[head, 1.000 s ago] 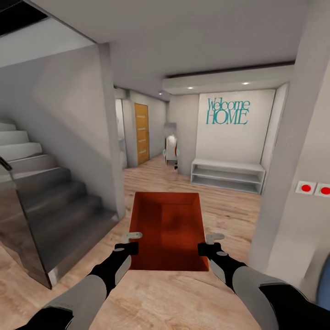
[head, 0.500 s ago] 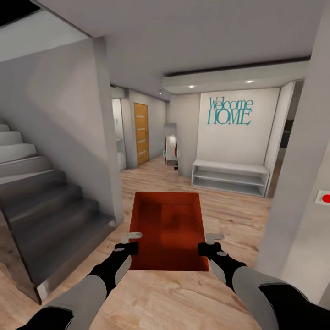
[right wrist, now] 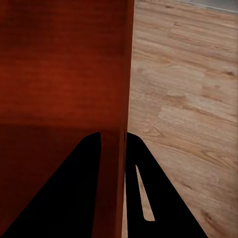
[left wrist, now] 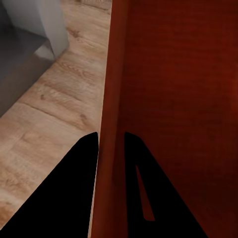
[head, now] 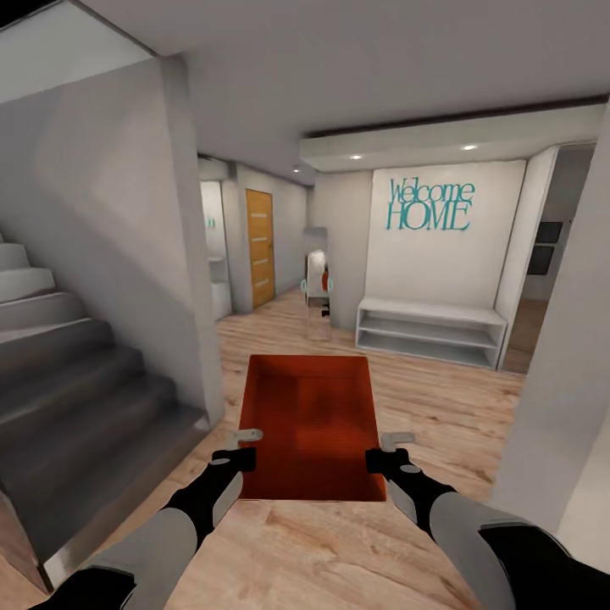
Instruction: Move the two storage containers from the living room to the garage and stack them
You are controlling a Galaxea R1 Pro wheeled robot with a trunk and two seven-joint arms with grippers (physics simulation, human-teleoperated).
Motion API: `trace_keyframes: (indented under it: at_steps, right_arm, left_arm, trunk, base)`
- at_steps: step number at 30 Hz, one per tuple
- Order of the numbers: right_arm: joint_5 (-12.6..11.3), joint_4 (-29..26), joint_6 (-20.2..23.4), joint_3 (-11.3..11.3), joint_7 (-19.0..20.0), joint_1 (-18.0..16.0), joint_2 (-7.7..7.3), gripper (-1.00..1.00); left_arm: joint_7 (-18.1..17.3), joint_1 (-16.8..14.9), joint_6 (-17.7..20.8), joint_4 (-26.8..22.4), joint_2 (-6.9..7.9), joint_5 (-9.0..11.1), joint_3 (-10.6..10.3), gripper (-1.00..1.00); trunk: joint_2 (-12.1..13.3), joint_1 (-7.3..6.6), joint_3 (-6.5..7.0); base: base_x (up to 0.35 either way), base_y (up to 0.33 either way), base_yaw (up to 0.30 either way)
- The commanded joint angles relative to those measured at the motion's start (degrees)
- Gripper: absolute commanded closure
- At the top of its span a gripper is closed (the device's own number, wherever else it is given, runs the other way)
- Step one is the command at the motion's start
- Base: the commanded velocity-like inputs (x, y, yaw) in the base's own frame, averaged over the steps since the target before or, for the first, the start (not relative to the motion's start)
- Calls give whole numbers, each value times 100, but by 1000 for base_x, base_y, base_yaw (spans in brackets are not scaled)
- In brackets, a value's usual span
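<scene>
Stairs [head: 76, 373] rise at your left, then a wooden door [head: 261, 247] down the hall. Your left gripper [head: 246, 446] pinches the left wall of the storage container [head: 309, 424], carried over the plank floor [head: 440, 407]; your right gripper [head: 389, 451] clamps its right wall. A white shelf bench [head: 430, 332] sits beneath the "Welcome HOME" lettering [head: 429, 204].
</scene>
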Motion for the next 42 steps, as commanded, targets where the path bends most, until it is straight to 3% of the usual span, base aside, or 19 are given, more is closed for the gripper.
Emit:
trace_keyframes:
  at_steps: [1, 42]
  right_arm:
    - [-26, 17, -20, -79, -16, -1, 1, 100]
    - [-27, 17, -20, -79, -23, -2, 1, 100]
  left_arm:
    - [81, -7, -275, -90, 418, -76, 452, 100]
    - [81, -7, -275, -90, 418, -76, 452, 100]
  trunk:
    - [-8, 5, -10]
    - [-8, 5, -10]
  base:
    - [322, 0, 0]
    - [322, 0, 0]
